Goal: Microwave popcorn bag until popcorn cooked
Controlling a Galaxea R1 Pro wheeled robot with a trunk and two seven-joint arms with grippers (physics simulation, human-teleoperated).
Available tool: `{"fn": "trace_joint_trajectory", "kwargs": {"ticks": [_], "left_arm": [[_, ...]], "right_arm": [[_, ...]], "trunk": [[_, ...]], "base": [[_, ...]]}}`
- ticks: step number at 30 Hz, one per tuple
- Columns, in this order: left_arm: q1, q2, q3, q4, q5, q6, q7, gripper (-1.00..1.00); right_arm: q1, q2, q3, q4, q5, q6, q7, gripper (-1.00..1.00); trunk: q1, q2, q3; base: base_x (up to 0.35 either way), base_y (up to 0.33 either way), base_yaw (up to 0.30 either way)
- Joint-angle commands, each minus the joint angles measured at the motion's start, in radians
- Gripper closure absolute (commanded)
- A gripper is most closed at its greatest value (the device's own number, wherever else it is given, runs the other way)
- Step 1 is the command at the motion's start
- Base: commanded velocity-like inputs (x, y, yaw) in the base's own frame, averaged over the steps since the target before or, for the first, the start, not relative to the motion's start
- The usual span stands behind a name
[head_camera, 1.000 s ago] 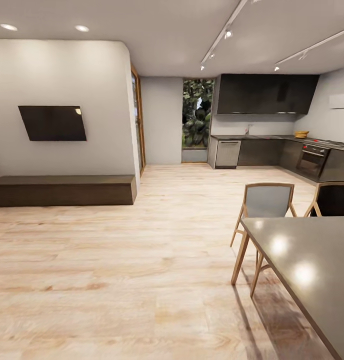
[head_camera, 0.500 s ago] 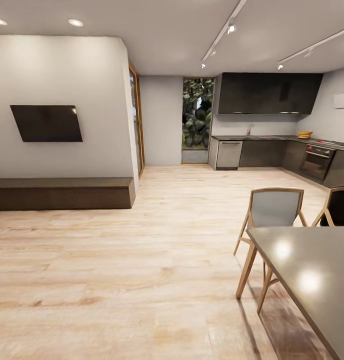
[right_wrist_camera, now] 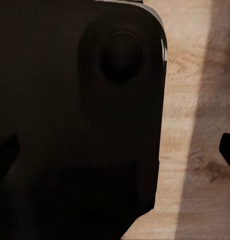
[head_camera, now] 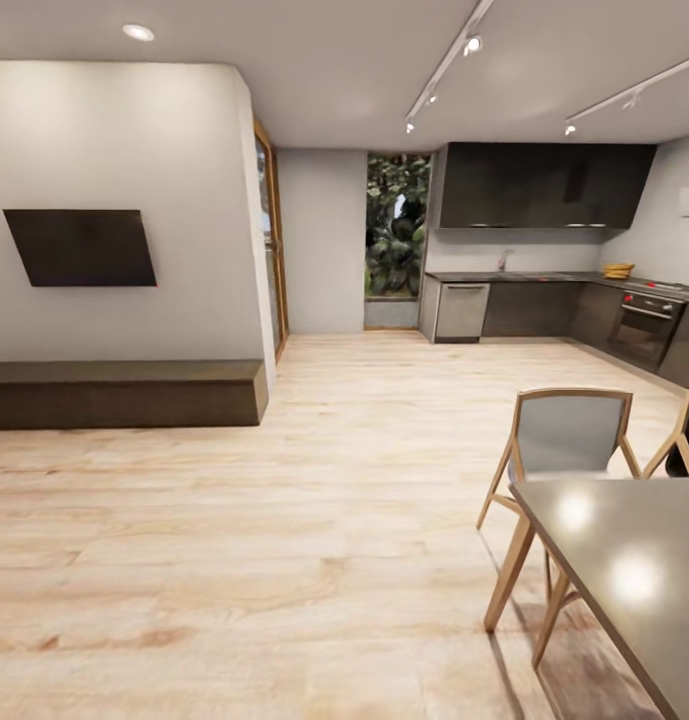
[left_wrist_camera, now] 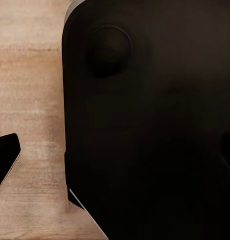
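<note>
I am in an open living room, looking toward the kitchen at the far right. A dark countertop (head_camera: 529, 275) runs along the kitchen's back wall and turns along the right wall. The popcorn bag, the popcorn and the microwave are out of view. In the left wrist view my left gripper (left_wrist_camera: 115, 155) hangs over the wooden floor beside the robot's dark body, with one black fingertip (left_wrist_camera: 5, 161) far out at the frame's edge, so it is open. My right gripper (right_wrist_camera: 115, 152) stands the same way, its fingertip (right_wrist_camera: 228, 150) wide apart from the other, and holds nothing.
A grey dining table (head_camera: 634, 580) with two wooden chairs (head_camera: 564, 440) stands close at the right. A low dark bench (head_camera: 124, 392) and a wall television (head_camera: 79, 247) are at the left. Far off are a dishwasher (head_camera: 460, 310), an oven (head_camera: 646, 330) and a yellow object (head_camera: 617, 269) on the counter.
The whole view has shifted as the robot rolls forward toward the kitchen: the table and chairs slid down and right, the television slid left. Nothing in the room itself moved.
</note>
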Motion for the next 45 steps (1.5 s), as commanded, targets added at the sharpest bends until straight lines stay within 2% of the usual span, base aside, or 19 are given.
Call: {"fn": "trace_joint_trajectory", "kwargs": {"ticks": [1,29,45], "left_arm": [[0.0,0.0,0.001,-0.001,0.003,0.0,0.001,-1.0],[0.0,0.001,0.001,-0.001,0.004,-0.002,0.001,-1.0],[0.0,0.003,0.003,-0.001,0.004,-0.002,0.002,-1.0]], "right_arm": [[0.0,-0.001,0.001,0.0,0.001,-0.005,-0.001,-1.0],[0.0,-0.003,-0.001,0.0,0.003,-0.014,-0.001,-1.0],[0.0,0.004,-0.002,0.0,-0.001,-0.011,0.0,-1.0]], "trunk": [[0.001,0.0,-0.001],[0.001,0.0,-0.001],[0.001,0.0,-0.001]], "base": [[0.321,0.0,0.0],[0.321,0.0,0.0],[0.321,0.0,0.0]]}}
